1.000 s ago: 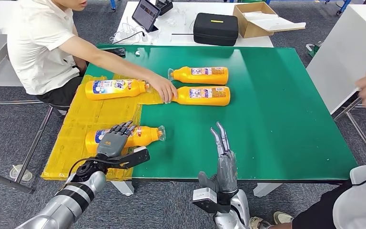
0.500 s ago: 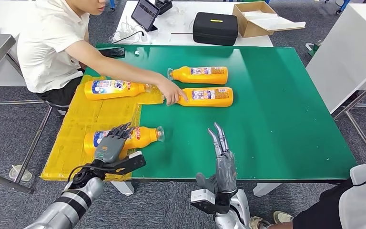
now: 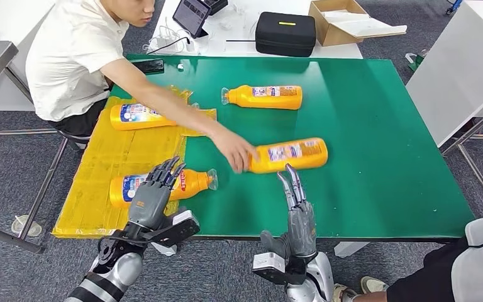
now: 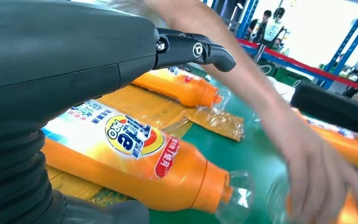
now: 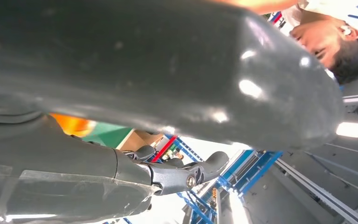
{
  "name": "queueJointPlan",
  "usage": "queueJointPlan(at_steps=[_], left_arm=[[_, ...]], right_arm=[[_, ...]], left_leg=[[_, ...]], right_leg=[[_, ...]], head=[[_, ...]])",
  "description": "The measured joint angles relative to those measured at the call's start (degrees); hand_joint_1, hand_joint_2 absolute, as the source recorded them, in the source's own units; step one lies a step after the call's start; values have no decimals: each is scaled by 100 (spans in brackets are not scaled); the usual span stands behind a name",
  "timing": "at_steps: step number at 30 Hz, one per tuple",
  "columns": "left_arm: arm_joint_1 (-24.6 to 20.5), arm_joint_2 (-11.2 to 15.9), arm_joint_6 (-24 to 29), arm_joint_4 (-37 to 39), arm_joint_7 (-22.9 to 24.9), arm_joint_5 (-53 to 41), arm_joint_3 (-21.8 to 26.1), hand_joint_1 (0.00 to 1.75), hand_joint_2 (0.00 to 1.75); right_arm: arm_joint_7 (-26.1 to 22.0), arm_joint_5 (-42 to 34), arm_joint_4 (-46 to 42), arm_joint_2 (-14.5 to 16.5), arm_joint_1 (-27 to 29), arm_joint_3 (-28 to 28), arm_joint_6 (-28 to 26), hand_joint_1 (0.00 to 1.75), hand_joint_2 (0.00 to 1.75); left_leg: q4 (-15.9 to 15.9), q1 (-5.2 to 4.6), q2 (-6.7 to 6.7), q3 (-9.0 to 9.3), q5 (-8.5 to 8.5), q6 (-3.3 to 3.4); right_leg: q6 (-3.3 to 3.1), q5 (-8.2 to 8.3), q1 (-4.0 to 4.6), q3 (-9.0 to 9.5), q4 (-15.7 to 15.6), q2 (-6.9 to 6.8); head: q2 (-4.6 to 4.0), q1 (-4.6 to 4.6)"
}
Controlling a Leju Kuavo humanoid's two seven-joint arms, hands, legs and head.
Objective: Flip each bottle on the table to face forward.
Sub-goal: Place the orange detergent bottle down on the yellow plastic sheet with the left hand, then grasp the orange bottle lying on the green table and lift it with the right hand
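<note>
Several orange bottles lie on their sides on the green table (image 3: 377,189). The nearest bottle (image 3: 163,184) (image 4: 135,158) lies on a yellow sheet (image 3: 110,163), cap to the right; my left hand (image 3: 151,195) hovers over it with fingers spread, holding nothing. My right hand (image 3: 297,211) stands edge-on at the table's front, fingers straight, just short of a second bottle (image 3: 292,155) that a person's hand (image 3: 238,151) holds at its neck. A third bottle (image 3: 264,97) lies at the back centre, a fourth (image 3: 135,116) at the back left behind the person's arm.
The person in a white shirt (image 3: 75,60) sits at the table's left and reaches across it. A phone (image 3: 148,66) lies at the back left corner. Behind stand a black case (image 3: 284,34), a tablet (image 3: 192,16) and a cardboard box (image 3: 339,22). Another person's leg (image 3: 471,270) shows front right.
The person has dragged the middle bottle forward and to the right, close to my right hand. My left hand has risen over the nearest bottle. The camera has tilted a little.
</note>
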Motion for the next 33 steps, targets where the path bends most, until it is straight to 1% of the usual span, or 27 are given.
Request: queueJointPlan(at_steps=[8, 11, 13, 15, 18, 20, 22, 25, 28, 33], left_arm=[[79, 49, 96, -398, -18, -10, -44, 0, 175], [135, 74, 127, -581, -20, 27, -79, 0, 175], [180, 74, 160, -697, -56, 197, -94, 0, 175], [261, 6, 118, -814, -134, 635, -91, 0, 175], [479, -315, -62, -975, -207, 1614, -73, 0, 175], [646, -568, -62, -1035, -176, 2057, -83, 0, 175], [782, -784, 44, -1064, -108, 2373, -102, 0, 175], [921, -997, 252, -1129, -33, 2813, -143, 0, 175], [1012, -1102, 428, -1312, -19, 3141, -190, 0, 175], [1051, -1152, 843, -1594, -70, 3249, -224, 0, 175]], right_arm=[[0, 84, -14, 0, -1, -20, 0, 0, 0], [0, 303, -13, 1, -2, -47, 1, 0, 0], [0, 737, 1, 17, -7, -129, 0, 0, 0], [1, 1315, 77, 56, -43, -308, 0, 0, 0], [32, 2356, 387, 123, -193, -801, 0, 0, 0], [191, 2972, 652, 140, -325, -1172, 0, 0, 0], [537, 3379, 935, 106, -459, -1445, 0, 0, 0], [1065, 3599, 1390, -37, -663, -1611, -1, 0, 0], [1442, 3700, 1733, -209, -833, -1628, -1, 0, 0], [1840, 3799, 2076, -455, -1049, -1471, -2, 0, 0]], left_leg=[[0, 0, -1, -2, 1, 0], [0, 0, 0, -4, 0, 0], [0, 0, 0, -5, 0, 0], [0, -1, -1, -6, 0, 0], [0, -3, -3, -8, -1, 1], [1, -9, -5, -10, -1, 3], [1, -15, -5, -11, -2, 5], [2, -18, -4, -11, -2, 6], [2, -17, -4, -11, -2, 6], [2, -14, -1, -11, -2, 5]], right_leg=[[0, 0, -1, 0, 0, 0], [0, 0, -1, -2, 0, 0], [0, 0, -1, -3, 0, 0], [0, 0, -1, -4, 0, 0], [1, 0, -3, -4, -1, -1], [2, 0, -10, -4, -2, -2], [4, 1, -16, -4, -2, -1], [6, 2, -17, -5, -2, -1], [6, 2, -16, -6, -2, -1], [6, 2, -14, -7, -2, -1]], head=[[0, 1], [0, 1], [1, 0], [1, -1], [0, 1], [0, 2], [0, 1], [0, 1], [0, 1], [1, -1]])
